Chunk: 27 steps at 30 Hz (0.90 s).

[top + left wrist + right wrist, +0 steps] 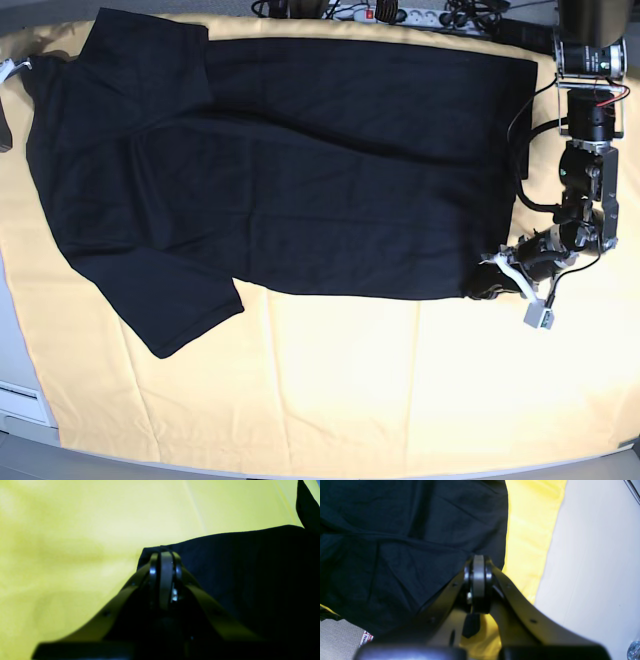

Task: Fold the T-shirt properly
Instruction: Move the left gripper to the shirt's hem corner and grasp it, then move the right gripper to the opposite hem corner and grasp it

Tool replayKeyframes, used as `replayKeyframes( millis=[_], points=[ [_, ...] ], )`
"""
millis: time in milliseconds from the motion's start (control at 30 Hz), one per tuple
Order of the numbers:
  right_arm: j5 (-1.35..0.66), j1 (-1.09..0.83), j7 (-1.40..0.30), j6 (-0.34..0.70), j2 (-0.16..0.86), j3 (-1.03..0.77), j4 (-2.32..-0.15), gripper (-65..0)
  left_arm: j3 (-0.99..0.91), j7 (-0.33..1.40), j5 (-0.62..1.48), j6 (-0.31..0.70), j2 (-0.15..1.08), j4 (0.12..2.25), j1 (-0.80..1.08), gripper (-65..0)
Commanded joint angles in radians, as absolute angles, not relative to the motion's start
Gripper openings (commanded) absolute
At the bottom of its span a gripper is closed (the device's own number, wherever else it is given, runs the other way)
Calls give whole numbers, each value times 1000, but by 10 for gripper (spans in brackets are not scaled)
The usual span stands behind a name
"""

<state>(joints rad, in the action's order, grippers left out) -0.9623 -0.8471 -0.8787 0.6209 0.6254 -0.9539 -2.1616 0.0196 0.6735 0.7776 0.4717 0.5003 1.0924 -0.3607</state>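
Observation:
The black T-shirt (300, 170) lies spread flat on the yellow cloth (350, 400), collar end to the left and hem to the right. My left gripper (485, 288) sits at the near hem corner. In the left wrist view this gripper (166, 553) is shut, with the corner of the T-shirt (250, 567) gathered at its tips. My right gripper (478, 556) is shut in the air, high above the T-shirt (395, 542). In the base view only a white bit of that arm (12, 68) shows at the far left by the shoulder.
The yellow cloth (527, 530) ends on a white tabletop (595, 555). Grey floor (335, 635) shows past the shirt in the right wrist view. A power strip and cables (400, 12) run along the far edge. The left arm's column (590, 90) stands at the right.

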Motion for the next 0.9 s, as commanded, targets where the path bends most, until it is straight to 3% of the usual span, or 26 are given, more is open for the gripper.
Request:
replayKeyframes(
  millis=[0, 167, 267, 333, 533, 867],
  points=[
    [-973, -846, -855, 618, 643, -968, -2172, -650, 13, 652, 785, 475, 519, 1108, -389, -650],
    [-973, -744, -854, 616, 643, -968, -2172, -643, 13, 651, 783, 475, 519, 1108, -389, -650],
    [-969, -658, -822, 566, 643, -964, -2168, -445, 13, 653, 783, 475, 519, 1108, -388, -650],
    [-960, -599, -795, 557, 643, -940, -2149, -366, 13, 655, 783, 475, 518, 1108, -389, -650],
    [-905, -360, -791, 557, 643, -685, -1950, -362, 13, 656, 782, 480, 518, 1108, -388, -650],
    [-945, 118, -809, 565, 643, -391, -1353, -362, 13, 655, 749, 479, 518, 1108, -388, -650]
  ],
)
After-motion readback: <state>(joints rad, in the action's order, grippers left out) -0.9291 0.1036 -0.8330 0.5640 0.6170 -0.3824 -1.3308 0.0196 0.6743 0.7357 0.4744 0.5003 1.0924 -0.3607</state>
